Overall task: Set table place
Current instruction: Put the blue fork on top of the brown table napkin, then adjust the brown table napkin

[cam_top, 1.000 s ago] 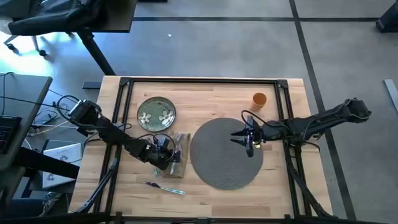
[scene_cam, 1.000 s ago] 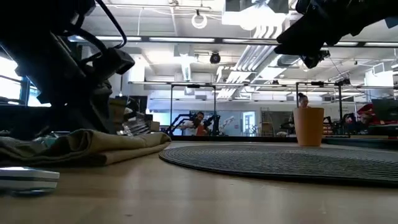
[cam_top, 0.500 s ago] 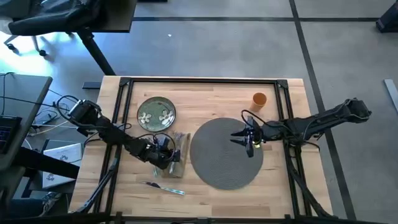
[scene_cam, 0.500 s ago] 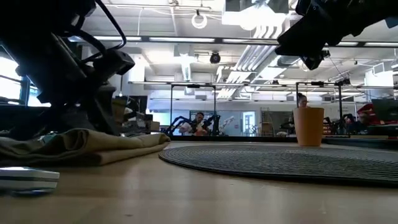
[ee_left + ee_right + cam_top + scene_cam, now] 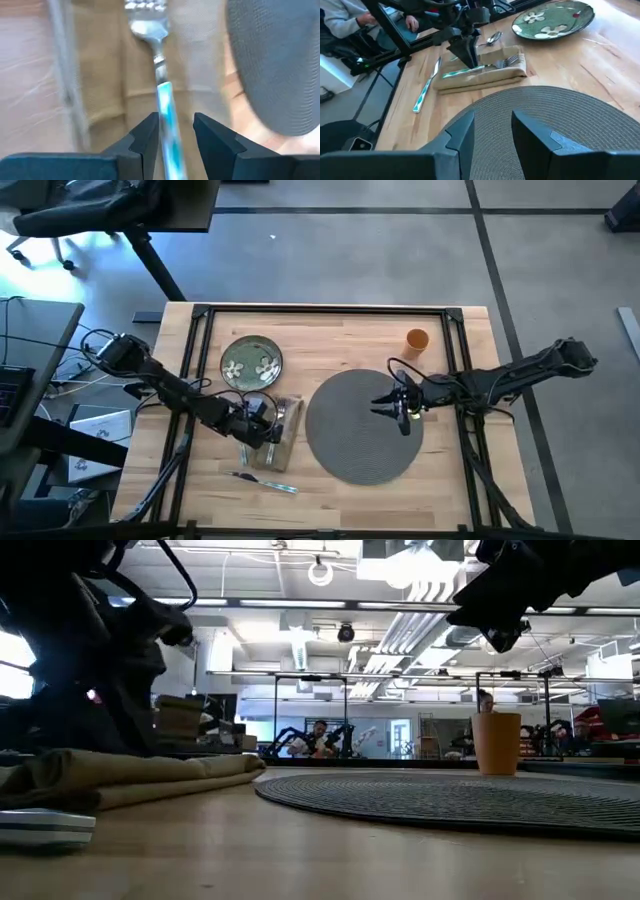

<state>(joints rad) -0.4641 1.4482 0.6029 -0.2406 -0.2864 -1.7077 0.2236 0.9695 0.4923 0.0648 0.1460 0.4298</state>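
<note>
A beige napkin [image 5: 285, 442] lies folded on the table [image 5: 330, 325], left of the round grey mat [image 5: 362, 445]. A fork [image 5: 487, 66] with a pale teal handle lies along the napkin's top, and my left gripper [image 5: 262, 430] is open above it. A spoon [image 5: 492, 37] lies just beyond the napkin. A knife [image 5: 265, 480] lies on the wood near the front edge. The green floral plate [image 5: 251, 362] sits at the far left and the orange cup [image 5: 417, 339] at the far right. My right gripper [image 5: 400, 408] hovers open over the mat. My left gripper holds its two fingers open on either side of the fork's handle [image 5: 166, 112], partway along its length. The fingers [image 5: 469, 56] point down from above. The fork stays about level on the napkin, tines [image 5: 511, 61] toward the table's far edge.
A black rail frame [image 5: 320, 310] runs around the tabletop. Bare wood shows between plate and cup and in front of the mat. A person [image 5: 342, 20] sits beyond the table's left side.
My left arm has drawn back a little toward the table's left edge, its gripper staying at the napkin. In the low view the napkin's raised fold has sunk flatter. My right gripper has kept still.
</note>
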